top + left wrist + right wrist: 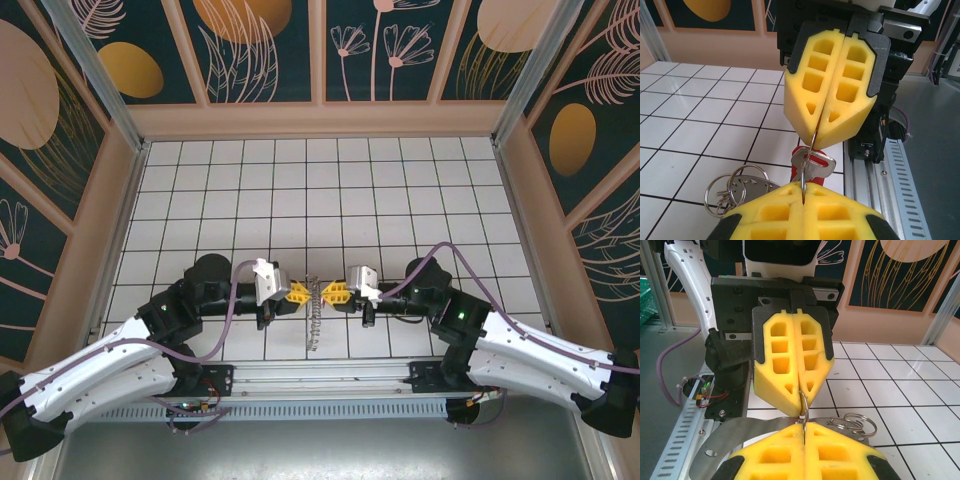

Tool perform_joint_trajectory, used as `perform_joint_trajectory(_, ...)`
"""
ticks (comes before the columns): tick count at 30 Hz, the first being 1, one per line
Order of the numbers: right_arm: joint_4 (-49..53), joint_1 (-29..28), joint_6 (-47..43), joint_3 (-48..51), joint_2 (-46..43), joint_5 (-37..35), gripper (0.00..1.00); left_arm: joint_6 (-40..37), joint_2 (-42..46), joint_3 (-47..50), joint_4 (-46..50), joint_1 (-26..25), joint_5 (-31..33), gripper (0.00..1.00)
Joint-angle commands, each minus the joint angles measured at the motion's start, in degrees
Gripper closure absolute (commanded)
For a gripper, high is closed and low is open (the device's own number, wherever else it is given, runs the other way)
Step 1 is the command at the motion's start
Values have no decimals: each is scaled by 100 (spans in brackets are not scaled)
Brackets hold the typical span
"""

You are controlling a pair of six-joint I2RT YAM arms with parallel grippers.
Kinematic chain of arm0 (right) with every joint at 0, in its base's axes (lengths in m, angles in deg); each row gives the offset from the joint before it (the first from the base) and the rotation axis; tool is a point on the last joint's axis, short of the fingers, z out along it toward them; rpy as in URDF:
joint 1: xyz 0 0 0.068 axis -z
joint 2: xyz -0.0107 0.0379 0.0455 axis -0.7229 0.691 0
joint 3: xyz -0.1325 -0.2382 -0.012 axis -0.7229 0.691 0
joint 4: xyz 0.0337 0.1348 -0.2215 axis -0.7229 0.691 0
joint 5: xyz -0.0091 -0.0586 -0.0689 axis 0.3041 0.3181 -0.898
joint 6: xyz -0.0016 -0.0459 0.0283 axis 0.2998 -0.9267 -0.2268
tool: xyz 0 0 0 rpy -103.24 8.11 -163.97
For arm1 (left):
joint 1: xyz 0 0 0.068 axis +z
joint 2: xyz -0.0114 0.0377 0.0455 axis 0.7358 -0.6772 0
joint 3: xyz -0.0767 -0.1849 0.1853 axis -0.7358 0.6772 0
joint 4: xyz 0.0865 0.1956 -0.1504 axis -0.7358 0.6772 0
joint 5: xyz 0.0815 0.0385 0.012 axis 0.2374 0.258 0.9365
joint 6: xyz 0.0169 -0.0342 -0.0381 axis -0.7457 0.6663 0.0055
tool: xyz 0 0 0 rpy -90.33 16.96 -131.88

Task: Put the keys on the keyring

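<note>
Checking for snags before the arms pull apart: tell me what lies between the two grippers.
In the left wrist view, the keyring wire runs from left gripper to right gripper, both shut on it; a red-and-silver key hangs there.

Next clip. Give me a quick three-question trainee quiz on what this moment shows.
1. True or false: the left gripper and the right gripper are both shut on the keyring.
2. In the top view, the keyring sits: A between the grippers; B by the far wall; C on the metal rail.
3. Fill in: the key hanging by the wire shows silver and ____.
Key: 1 true; 2 A; 3 red.
</note>
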Motion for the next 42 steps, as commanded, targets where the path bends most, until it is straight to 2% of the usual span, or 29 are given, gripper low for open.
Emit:
perform_joint_trajectory(1, -174, 42, 50, -128, 27, 143, 100, -94, 3, -138, -128, -36, -114, 100)
perform_joint_trajectory(14, -164, 48, 63, -141, 55, 253, 100, -99, -14, -146, -119, -33, -86, 100)
perform_joint_trajectory(25, -113, 108, 66, -90, -86, -23, 100, -112, -19, -147, -119, -32, -102, 100)
perform_joint_trajectory(42, -146, 190, 118, -111, 69, 390, 100, -97, -45, -156, -119, -37, -126, 100)
